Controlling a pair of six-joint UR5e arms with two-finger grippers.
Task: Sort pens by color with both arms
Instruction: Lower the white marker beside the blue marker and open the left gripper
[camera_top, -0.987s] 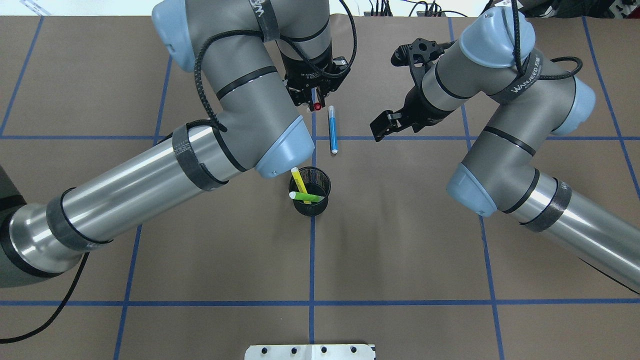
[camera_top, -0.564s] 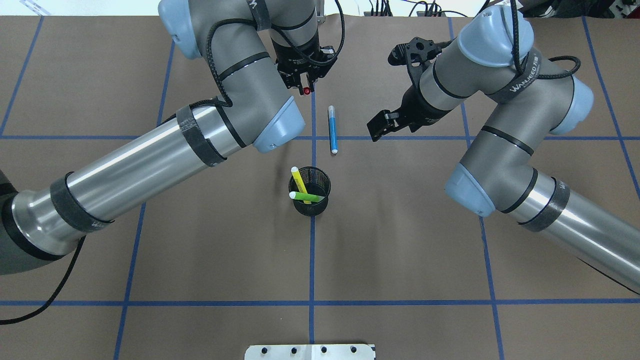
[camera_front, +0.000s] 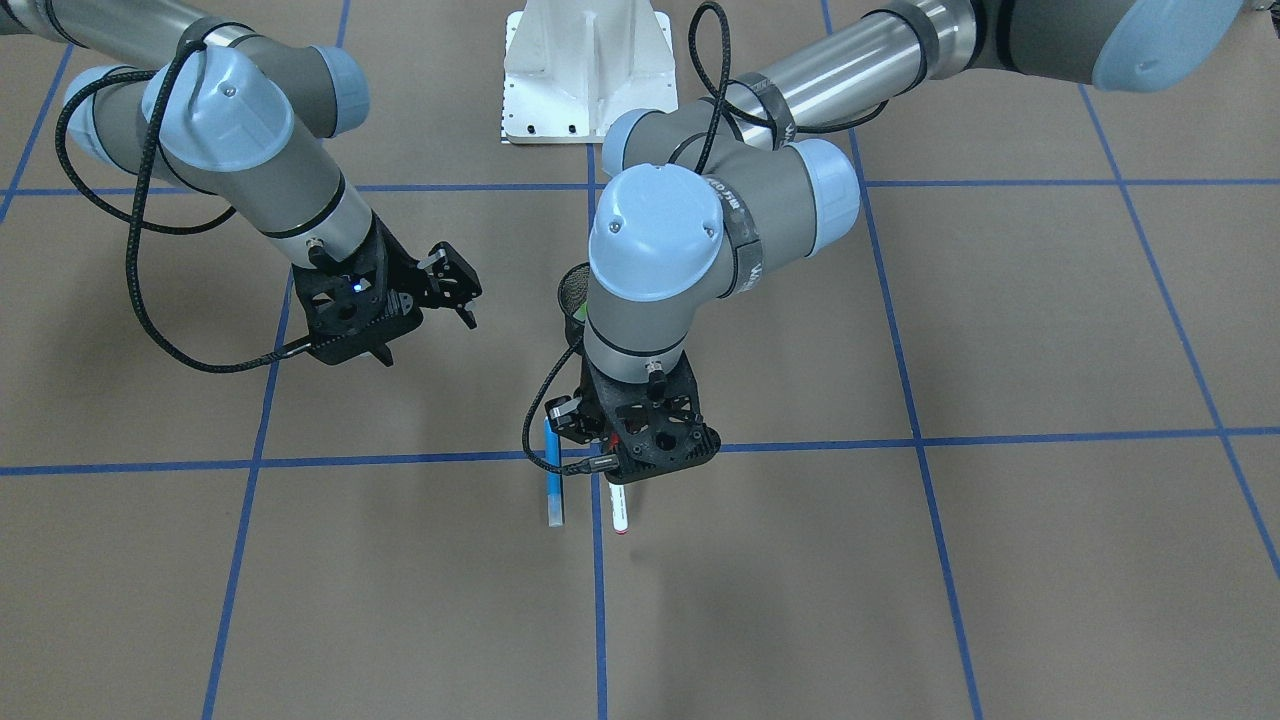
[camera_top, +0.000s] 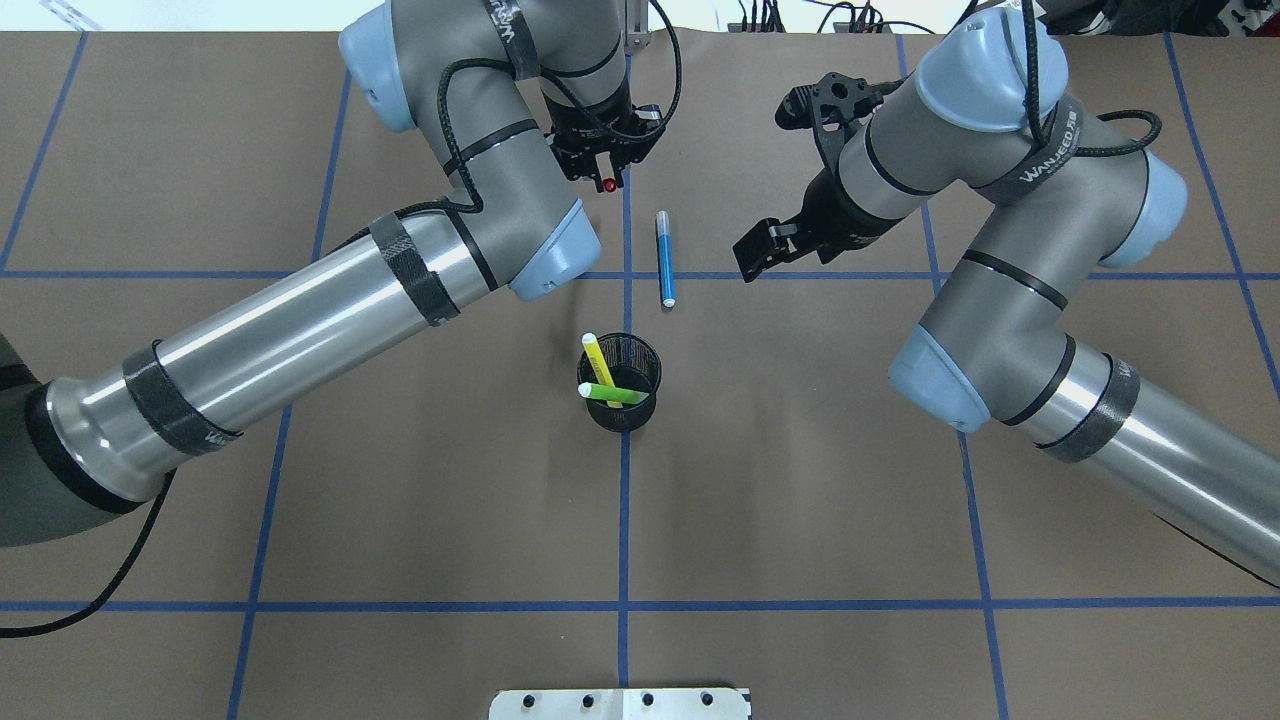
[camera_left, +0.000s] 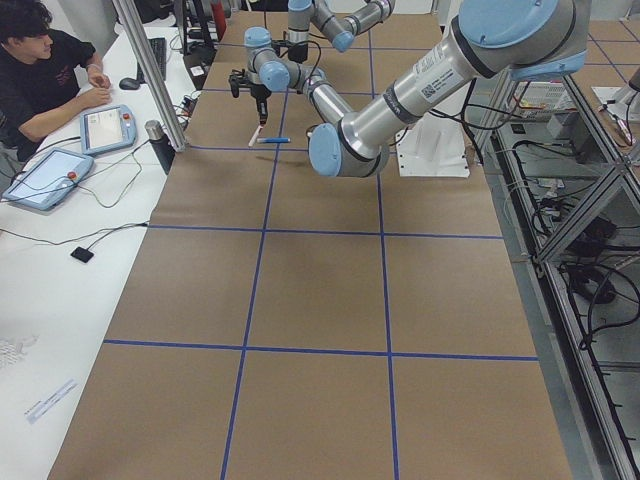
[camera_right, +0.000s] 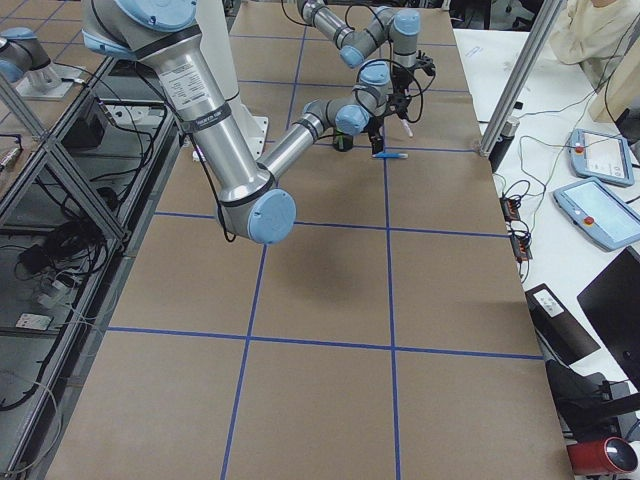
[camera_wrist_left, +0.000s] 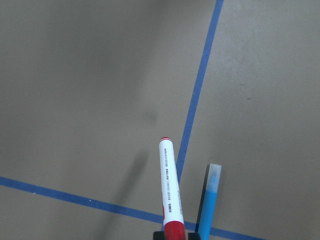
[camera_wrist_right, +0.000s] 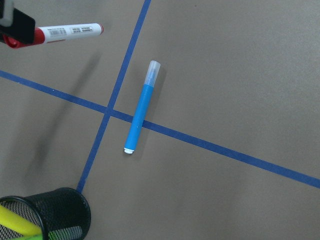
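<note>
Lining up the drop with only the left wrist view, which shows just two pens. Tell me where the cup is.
Observer: The black mesh cup stands on the centre tape line, between the blue pen and the white base, outside your frame.
Operator: List what is in it.
Observer: The yellow pen and the green pen lean inside it.
Operator: Report the right tool.
Observer: The right tool is open and empty. It hovers across the blue pen from the left tool, which grips the red-capped pen.
</note>
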